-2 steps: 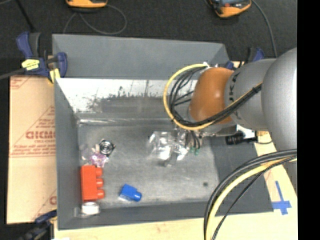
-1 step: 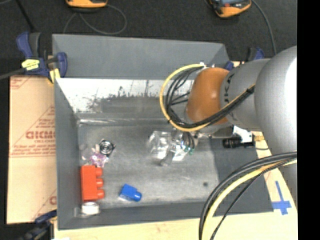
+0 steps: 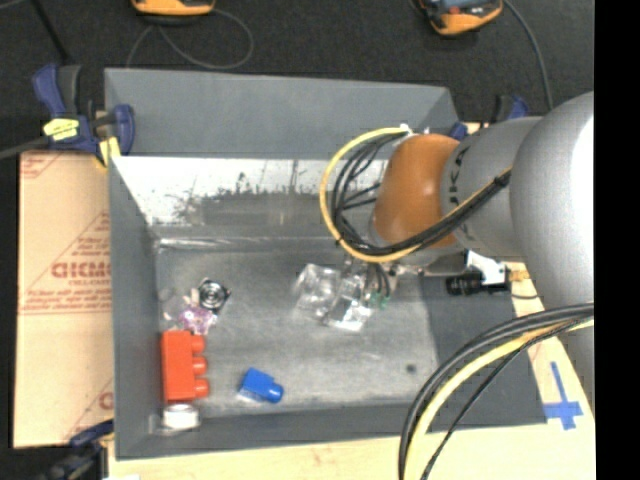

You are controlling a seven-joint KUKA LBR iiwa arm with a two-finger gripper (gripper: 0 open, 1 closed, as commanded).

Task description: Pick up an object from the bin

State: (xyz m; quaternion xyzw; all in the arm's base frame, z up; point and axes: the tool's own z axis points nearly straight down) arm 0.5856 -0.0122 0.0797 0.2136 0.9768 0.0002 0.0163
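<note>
My gripper (image 3: 365, 290) reaches down from under the orange wrist cover, right of the bin's middle. Directly at its tip lies a clear crumpled plastic piece (image 3: 328, 296) on the bin floor. The fingertips touch or overlap its right part. Whether the plastic sits between them I cannot make out.
At the bin's front left stands a red-orange block (image 3: 184, 365) with a small white cap (image 3: 179, 418) below it. A blue piece (image 3: 260, 386) lies to its right. A small metal ring (image 3: 211, 292) and a pinkish clear bit (image 3: 195, 315) rest above the block.
</note>
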